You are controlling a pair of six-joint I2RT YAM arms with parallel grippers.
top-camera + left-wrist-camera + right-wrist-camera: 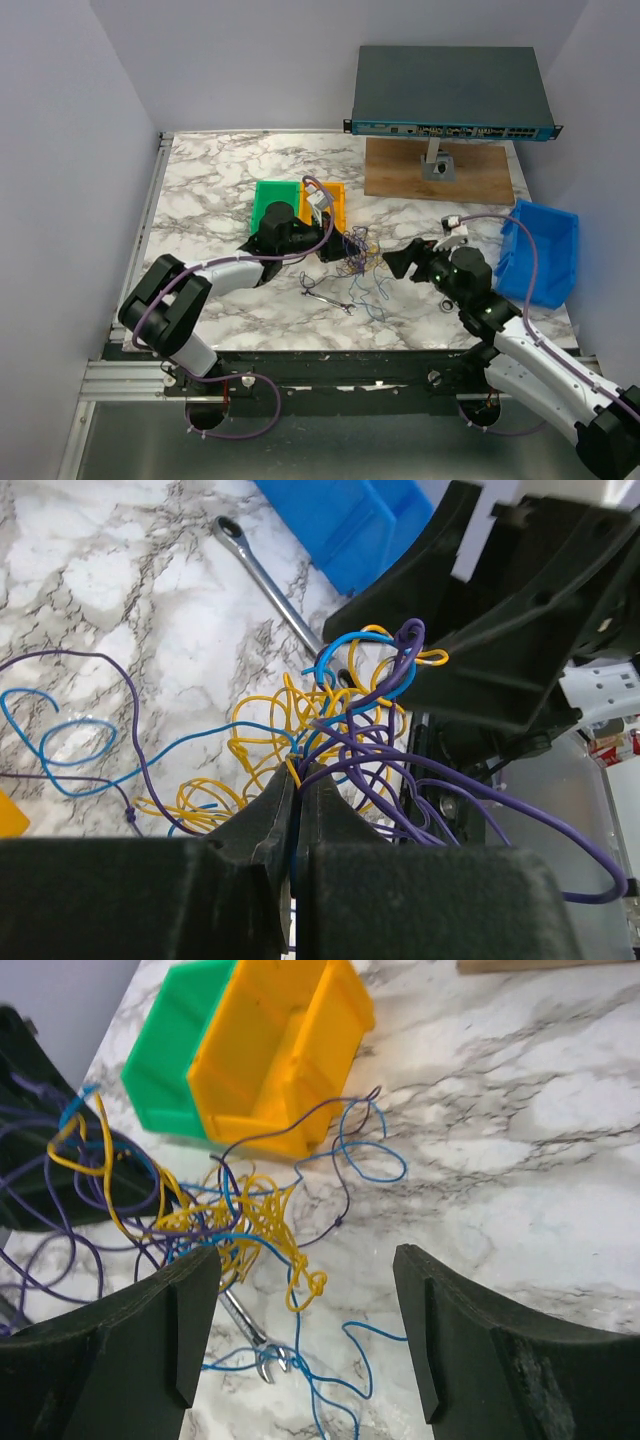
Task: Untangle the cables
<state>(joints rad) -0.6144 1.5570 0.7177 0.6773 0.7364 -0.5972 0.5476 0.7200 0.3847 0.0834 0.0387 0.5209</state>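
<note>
Left wrist view has the left gripper (297,780) pinched tight on the cables (330,730): a blue strand and several purple ones run down into the seam between its fingers, at the edge of a knot of yellow, blue and purple wire. From above, that knot sits near the middle of the marble table (220,180), just in front of the orange bin (335,200) and green bin (272,196), with the two grippers on either side of it. The right gripper (305,1270) faces the tangle with its fingers spread wide and nothing between them. The step in hand looks like an anchor-and-pull: one side holds the bunch while the other is set to take a strand. The next move probably calls for the right gripper to close on a single loose loop, such as the yellow one nearest it, and draw it away from the pinch without dragging the whole bunch. Which strands cross which inside the knot cannot be made out. The wrench (255,1345) lies partly under the wires, so a strand may be snagged on it. How many wires the left fingers actually hold is hidden by the fingers themselves, and some purple strands run out of view at the picture edges.
</note>
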